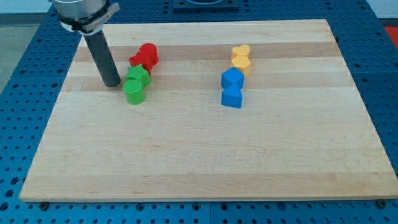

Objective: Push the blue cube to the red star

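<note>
Two blue blocks are present, right of centre. The blue cube sits farther from the view's bottom; a second blue block, a triangular prism, touches it on the near side. Two yellow blocks continue that column: a yellow block touching the blue cube, and a yellow heart-like block farthest. Red count is two, overlapping: the red star and a red block just right of it, outline hard to separate. Green count is two: a green star-like block and a green cylinder, touching. My tip rests on the wooden board, just left of the green pair, well apart from the blue cube. The rod carries no jaws. The arm's upper part is cut off at the view's top.
</note>
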Robot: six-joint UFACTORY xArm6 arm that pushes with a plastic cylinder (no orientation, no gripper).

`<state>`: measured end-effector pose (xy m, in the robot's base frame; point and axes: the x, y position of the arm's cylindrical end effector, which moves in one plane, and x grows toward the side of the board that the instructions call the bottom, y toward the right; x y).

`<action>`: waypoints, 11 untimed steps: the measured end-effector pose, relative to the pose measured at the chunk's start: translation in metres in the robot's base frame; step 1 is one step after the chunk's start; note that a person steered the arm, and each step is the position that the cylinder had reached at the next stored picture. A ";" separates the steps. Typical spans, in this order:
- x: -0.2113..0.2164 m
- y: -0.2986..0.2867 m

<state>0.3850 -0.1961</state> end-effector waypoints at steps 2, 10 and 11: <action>0.035 0.000; 0.003 0.245; 0.003 0.195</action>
<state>0.3879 -0.0016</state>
